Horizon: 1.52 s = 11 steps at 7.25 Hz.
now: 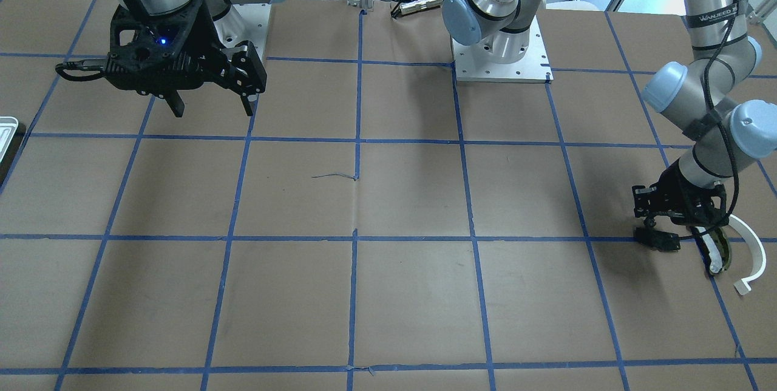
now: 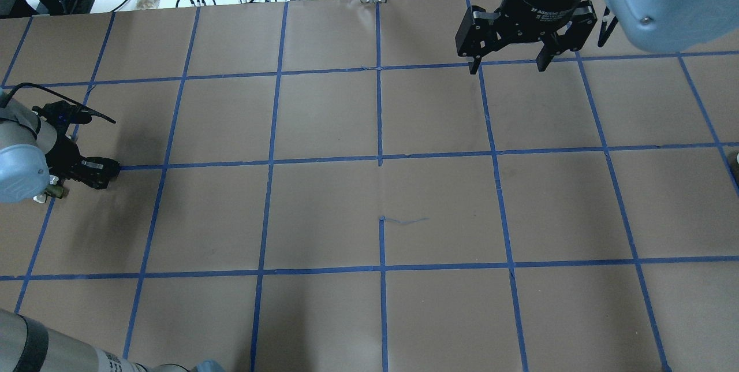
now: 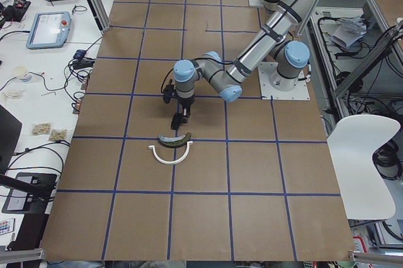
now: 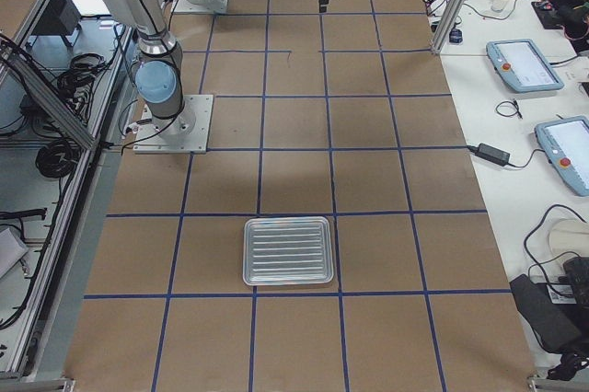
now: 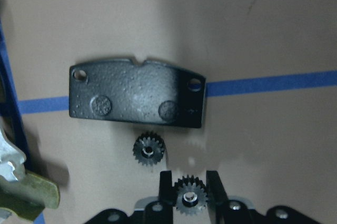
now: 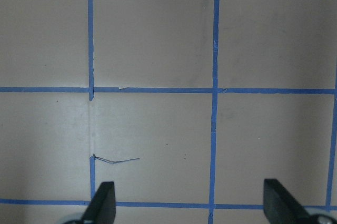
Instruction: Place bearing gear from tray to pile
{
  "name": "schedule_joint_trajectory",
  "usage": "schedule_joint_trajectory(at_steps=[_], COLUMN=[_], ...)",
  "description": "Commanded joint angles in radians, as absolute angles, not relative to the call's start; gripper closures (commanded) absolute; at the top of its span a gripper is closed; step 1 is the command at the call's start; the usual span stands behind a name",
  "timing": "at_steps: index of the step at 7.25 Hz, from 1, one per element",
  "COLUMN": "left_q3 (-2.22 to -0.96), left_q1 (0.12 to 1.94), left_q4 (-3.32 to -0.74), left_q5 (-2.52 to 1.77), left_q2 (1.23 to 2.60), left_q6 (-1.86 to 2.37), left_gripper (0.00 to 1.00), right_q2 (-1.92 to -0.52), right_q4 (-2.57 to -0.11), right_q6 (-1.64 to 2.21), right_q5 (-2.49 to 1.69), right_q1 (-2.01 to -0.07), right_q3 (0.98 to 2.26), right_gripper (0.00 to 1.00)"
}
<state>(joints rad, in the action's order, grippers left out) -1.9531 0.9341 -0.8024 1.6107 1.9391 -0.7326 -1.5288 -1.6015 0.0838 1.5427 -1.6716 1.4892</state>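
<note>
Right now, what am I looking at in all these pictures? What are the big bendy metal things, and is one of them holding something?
Those are two robot arms, a left arm and a right arm, at a paper-covered table. Each ends in a gripper, a pincher with two fingers. Four pictures come from cameras fixed around the table: above, in front, and at each end. Two come from little cameras on the arms' wrists.

The left gripper pinches a small gear between its fingers. Beside it lie another gear, a black plate, an olive-green curved piece and a white half-ring. Together they make the pile.

The right gripper hangs open with nothing in it. The silvery tray sits at the table's other end and looks empty.
</note>
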Motion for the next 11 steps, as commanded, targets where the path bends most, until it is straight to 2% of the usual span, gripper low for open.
schedule_joint_trajectory(at_steps=[1,2,3,5,6,9,10,11], left_q3=[-1.947,-1.948,-1.947,-1.925,-1.855,-1.454,-1.398,-1.400], left_q1=[0.934,0.934,0.934,0.949,1.024,1.386,1.479,1.552], left_q4=[-0.801,-0.801,-0.801,-0.822,-0.977,-1.563,-1.625,-1.632], left_q5=[1.605,1.603,1.606,1.615,1.620,1.608,1.600,1.573], left_q2=[1.957,1.957,1.954,1.901,1.852,1.764,1.715,1.663], left_q6=[-0.732,-0.730,-0.730,-0.724,-0.641,-0.043,0.047,0.069], left_gripper=[0.57,0.18,0.00,0.00,0.00,0.00,0.00,0.00], right_q2=[-1.528,-1.529,-1.528,-1.528,-1.528,-1.528,-1.528,-1.526], right_q4=[-1.601,-1.601,-1.601,-1.601,-1.601,-1.601,-1.601,-1.601], right_q6=[0.084,0.084,0.084,0.084,0.084,0.084,0.084,0.084], right_q5=[1.542,1.542,1.542,1.542,1.542,1.542,1.540,1.540], right_q1=[-1.672,-1.672,-1.672,-1.672,-1.672,-1.672,-1.672,-1.672], right_q3=[1.489,1.489,1.489,1.489,1.489,1.489,1.488,1.488], right_gripper=[0.00,0.00,0.00,0.00,0.00,0.00,0.00,0.00])
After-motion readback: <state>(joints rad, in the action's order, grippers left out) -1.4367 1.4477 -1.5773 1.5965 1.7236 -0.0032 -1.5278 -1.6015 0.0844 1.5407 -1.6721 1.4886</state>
